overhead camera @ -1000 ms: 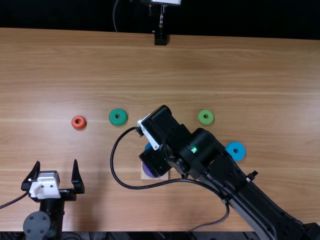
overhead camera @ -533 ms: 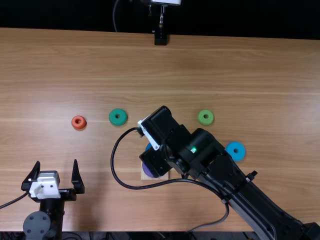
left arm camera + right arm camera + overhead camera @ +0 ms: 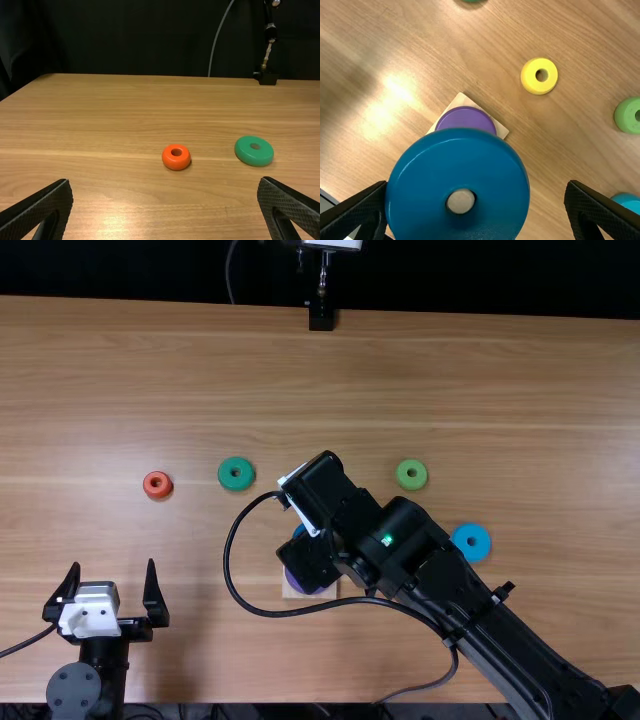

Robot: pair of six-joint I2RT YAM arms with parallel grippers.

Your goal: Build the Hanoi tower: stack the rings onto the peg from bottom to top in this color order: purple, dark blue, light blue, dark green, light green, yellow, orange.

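Right hand (image 3: 479, 184) is spread and appears to have let go: one finger is at the rim of the dark blue ring (image 3: 490, 220), the other stands apart from it. The peg (image 3: 461, 201) shows its tip in that ring's hole. The purple ring (image 3: 466, 119) lies on the square base (image 3: 502, 131), so the bottom layer looks done. The dark blue ring looms well above it, so I judge the second layer nearly done, lacking only a full drop down the peg.

Five rings are left, all lying loose on the wooden surface (image 3: 300, 370). The light blue ring (image 3: 483, 548) is due next, then the dark green ring (image 3: 225, 476), the light green ring (image 3: 403, 476), the yellow ring (image 3: 535, 86) and, last, the orange ring (image 3: 176, 162). The left hand (image 3: 113, 564) is empty, its fingers wide apart, with the orange and dark green rings beyond it.
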